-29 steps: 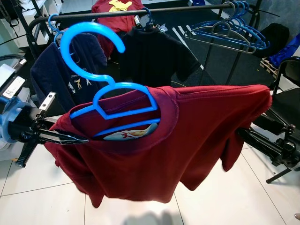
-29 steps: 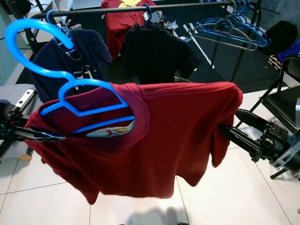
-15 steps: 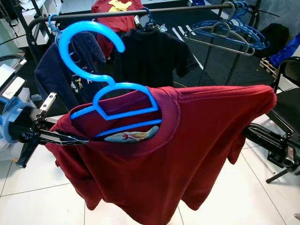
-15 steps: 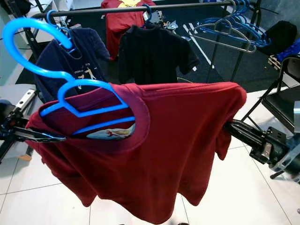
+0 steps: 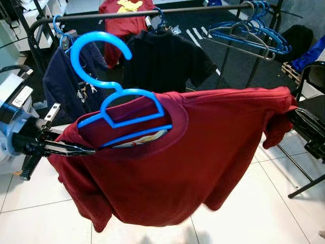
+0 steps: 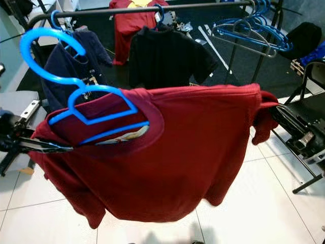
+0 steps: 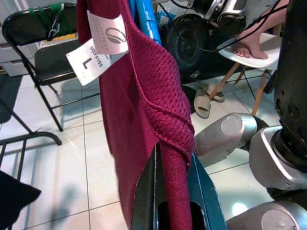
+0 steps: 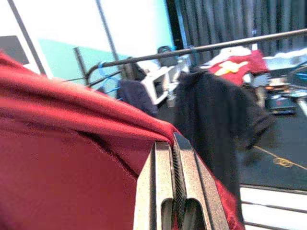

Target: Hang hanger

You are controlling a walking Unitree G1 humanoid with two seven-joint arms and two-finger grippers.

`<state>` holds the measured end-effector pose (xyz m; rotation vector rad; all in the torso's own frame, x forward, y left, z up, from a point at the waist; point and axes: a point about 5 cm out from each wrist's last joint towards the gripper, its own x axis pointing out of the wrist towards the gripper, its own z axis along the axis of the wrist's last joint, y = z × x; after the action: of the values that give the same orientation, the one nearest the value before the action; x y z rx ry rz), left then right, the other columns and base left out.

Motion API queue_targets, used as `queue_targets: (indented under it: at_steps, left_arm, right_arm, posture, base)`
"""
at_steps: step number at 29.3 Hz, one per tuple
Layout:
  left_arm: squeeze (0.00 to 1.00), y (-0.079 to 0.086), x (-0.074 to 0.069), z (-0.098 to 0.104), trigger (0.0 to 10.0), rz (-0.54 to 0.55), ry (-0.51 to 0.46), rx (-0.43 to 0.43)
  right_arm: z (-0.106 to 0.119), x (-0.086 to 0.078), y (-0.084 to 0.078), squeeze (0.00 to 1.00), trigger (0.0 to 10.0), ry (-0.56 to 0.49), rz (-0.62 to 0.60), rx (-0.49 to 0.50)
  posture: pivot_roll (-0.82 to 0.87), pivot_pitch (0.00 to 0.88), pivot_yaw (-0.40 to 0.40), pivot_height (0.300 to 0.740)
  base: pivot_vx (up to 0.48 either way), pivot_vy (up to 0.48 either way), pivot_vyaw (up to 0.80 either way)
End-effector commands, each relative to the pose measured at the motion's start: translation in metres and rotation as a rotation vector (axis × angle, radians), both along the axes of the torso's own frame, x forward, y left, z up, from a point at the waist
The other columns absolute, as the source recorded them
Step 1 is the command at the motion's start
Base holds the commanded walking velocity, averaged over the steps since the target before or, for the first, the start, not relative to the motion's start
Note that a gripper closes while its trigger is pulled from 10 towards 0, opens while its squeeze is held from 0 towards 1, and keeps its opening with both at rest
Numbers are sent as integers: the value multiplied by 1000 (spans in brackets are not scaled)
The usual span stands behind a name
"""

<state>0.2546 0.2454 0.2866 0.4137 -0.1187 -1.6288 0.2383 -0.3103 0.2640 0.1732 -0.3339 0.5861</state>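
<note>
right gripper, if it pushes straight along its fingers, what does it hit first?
Probably the black t-shirt hanging on the rack rail. The right gripper, shut on the red shirt, points towards it in the wrist view; depth is unclear.

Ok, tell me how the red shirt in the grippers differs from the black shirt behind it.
The red shirt is stretched between the left gripper and right gripper; the black shirt hangs from the rail. The red one's blue hanger hooks nothing yet. Both are short-sleeved.
</note>
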Motion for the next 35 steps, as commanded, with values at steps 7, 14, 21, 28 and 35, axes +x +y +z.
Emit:
queue_targets:
  at_steps: [7, 14, 21, 28, 35]
  left_arm:
    - [0, 12, 0, -16, 10000, 61, 40, 27]
    - [0, 29, 0, -45, 10000, 144, 83, 144]
    - [0, 29, -3, -51, 10000, 141, 93, 115]
    - [0, 26, -5, -46, 10000, 122, 85, 60]
    - [0, 24, -8, -29, 10000, 99, 58, -65]
  right_arm:
    - [11, 4, -34, 0, 0, -79, -224, 170]
    - [16, 3, -58, 0, 0, -115, -385, 316]
    - [1, 7, -72, 0, 0, 3, -512, 331]
    - [-15, 12, -68, 0, 0, 112, -525, 279]
    - [-50, 19, -76, 0, 0, 326, -662, 215]
  posture:
    - [-28, 160, 39, 740]
    - [-31, 169, 43, 740]
    - [-30, 177, 48, 740]
    - [-32, 179, 47, 740]
    - [-28, 180, 47, 740]
  base:
    - [0, 0, 0]
    - [0, 0, 0]
    - [0, 0, 0]
    - [0, 0, 0]
    - [0, 0, 0]
